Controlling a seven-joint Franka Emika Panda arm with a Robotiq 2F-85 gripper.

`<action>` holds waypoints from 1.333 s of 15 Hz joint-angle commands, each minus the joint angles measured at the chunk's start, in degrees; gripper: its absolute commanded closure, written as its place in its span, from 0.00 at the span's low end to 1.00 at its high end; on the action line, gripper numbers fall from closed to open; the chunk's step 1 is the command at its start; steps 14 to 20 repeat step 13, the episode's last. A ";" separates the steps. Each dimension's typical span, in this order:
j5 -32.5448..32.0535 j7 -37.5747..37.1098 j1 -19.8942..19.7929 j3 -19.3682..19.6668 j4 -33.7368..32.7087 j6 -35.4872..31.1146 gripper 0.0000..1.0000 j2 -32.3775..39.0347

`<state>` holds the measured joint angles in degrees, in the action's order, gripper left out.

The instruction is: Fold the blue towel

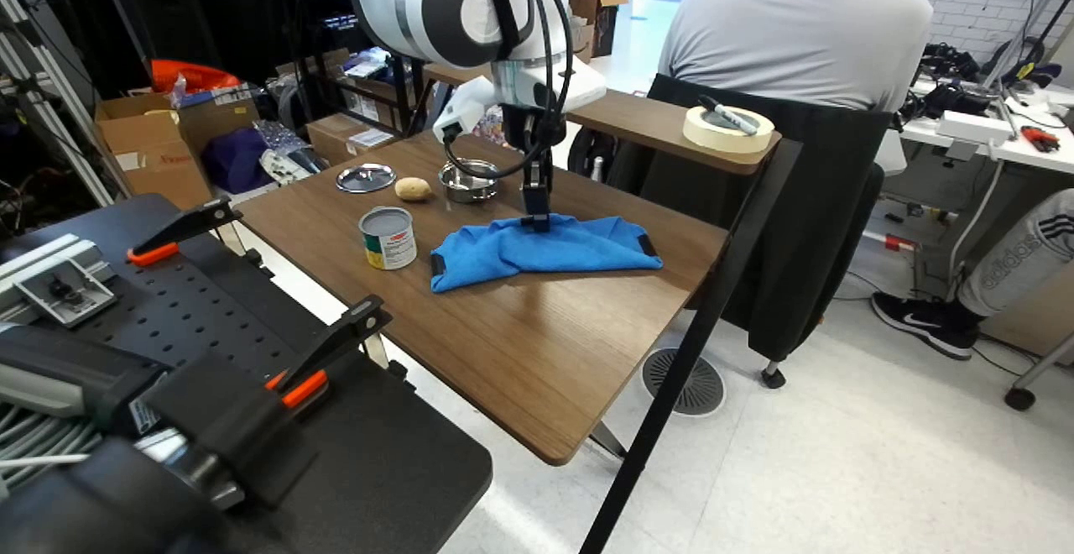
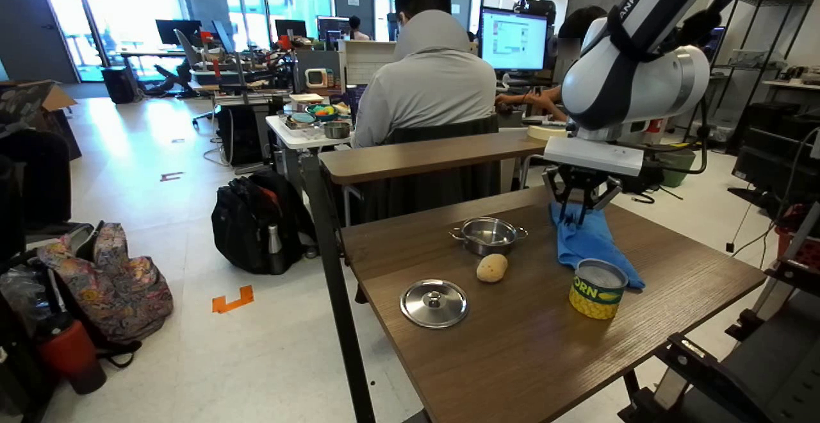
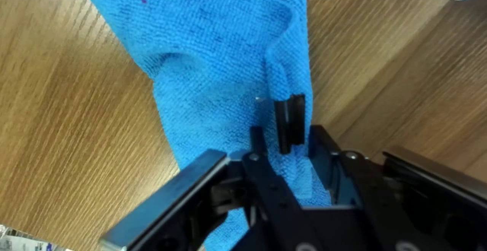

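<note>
The blue towel (image 1: pixel 545 253) lies as a folded, rumpled strip on the wooden table, with small black patches at both ends. It also shows in an exterior view (image 2: pixel 592 237) behind a can, and fills much of the wrist view (image 3: pixel 213 42), with creases and a ridge near its right edge. My gripper (image 1: pixel 535 222) points down at the middle of the towel's back edge, its tips at the cloth (image 2: pixel 572 218). In the wrist view the fingers (image 3: pixel 285 133) stand apart, with a black strip (image 3: pixel 290 124) on the towel between them. Contact at the tips cannot be told.
A corn can (image 2: pixel 599 290) stands beside the towel's end. A potato (image 2: pixel 492 268), a metal pot (image 2: pixel 490 236) and a metal lid (image 2: pixel 434 304) lie further along the table. A raised shelf (image 1: pixel 654 122) and a seated person (image 1: pixel 797 29) are behind the table.
</note>
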<state>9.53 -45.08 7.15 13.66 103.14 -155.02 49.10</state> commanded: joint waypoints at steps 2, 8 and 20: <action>-0.07 -0.02 -0.45 -0.45 0.98 0.57 0.27 -2.15; -0.01 4.01 -0.65 -1.94 14.43 -5.93 0.00 -13.47; -0.54 4.26 0.14 -1.01 14.38 -4.90 0.00 -13.23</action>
